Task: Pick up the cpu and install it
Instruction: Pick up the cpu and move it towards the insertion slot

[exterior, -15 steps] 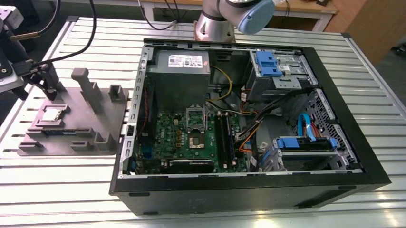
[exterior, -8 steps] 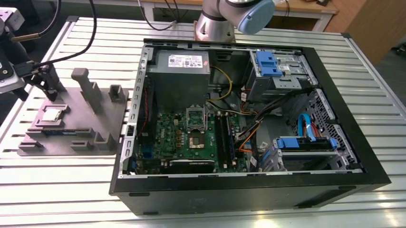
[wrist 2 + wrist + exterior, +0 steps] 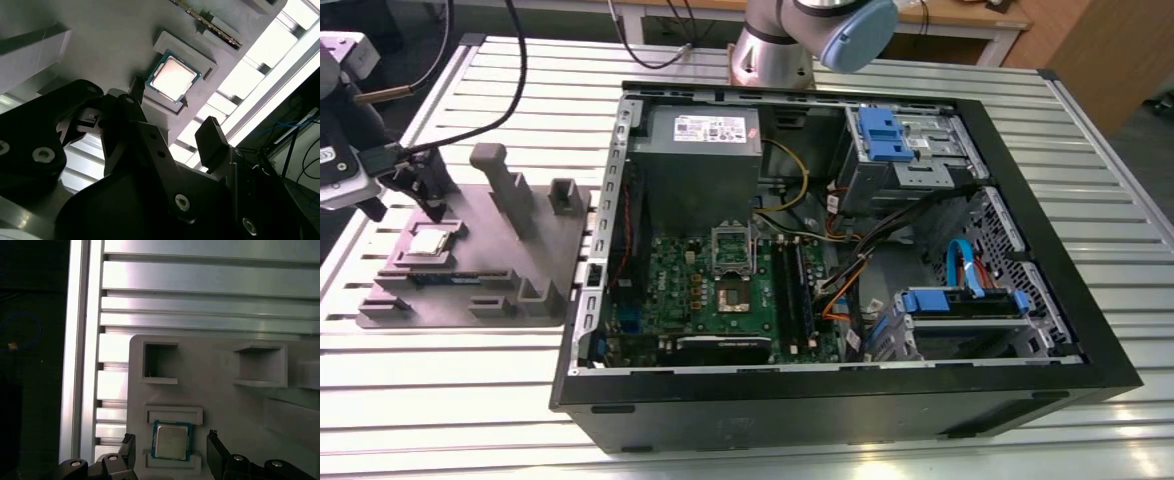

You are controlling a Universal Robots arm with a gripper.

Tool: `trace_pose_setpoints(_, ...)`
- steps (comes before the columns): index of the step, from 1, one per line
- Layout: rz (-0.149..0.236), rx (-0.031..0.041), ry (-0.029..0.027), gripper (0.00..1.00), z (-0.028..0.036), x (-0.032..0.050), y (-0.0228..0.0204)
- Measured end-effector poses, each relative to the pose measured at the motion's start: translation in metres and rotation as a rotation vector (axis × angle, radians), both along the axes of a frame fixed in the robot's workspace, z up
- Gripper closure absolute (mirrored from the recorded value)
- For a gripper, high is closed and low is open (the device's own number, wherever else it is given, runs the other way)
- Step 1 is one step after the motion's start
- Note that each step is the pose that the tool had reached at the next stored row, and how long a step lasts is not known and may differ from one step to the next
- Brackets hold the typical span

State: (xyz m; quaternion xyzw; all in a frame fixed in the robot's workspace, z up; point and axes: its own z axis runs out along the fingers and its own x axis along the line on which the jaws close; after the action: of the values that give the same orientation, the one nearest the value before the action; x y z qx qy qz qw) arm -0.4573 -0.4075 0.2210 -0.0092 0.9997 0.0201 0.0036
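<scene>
The cpu [image 3: 427, 242] is a small square chip with a silver top, lying flat in a recess of the grey holder block [image 3: 520, 250] at the exterior view's left. My gripper [image 3: 403, 208] hangs just above it, open, with nothing between its fingers. In both wrist views the cpu [image 3: 173, 77] [image 3: 171, 441] sits between the two black fingertips [image 3: 211, 136] [image 3: 128, 446], which stand apart on either side of it. The motherboard [image 3: 707, 295] lies inside the open computer case [image 3: 854, 390], with its cpu socket [image 3: 731, 265] uncovered.
The holder block carries upright posts [image 3: 500, 185] and a narrow dark memory stick [image 3: 438, 276] beside the cpu. Inside the case are a grey power supply box [image 3: 700, 150], blue drive brackets [image 3: 887, 135] and loose cables [image 3: 854, 270]. The slatted metal table [image 3: 454, 400] surrounds everything.
</scene>
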Motion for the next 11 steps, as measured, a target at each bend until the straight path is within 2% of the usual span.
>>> trace_pose_setpoints(5,0.0,0.0001,-0.0001,0.33,-0.0077,0.0,-0.0006)
trace_pose_setpoints(11,0.0,0.0001,-0.0001,0.33,-0.0134,0.0,-0.0006)
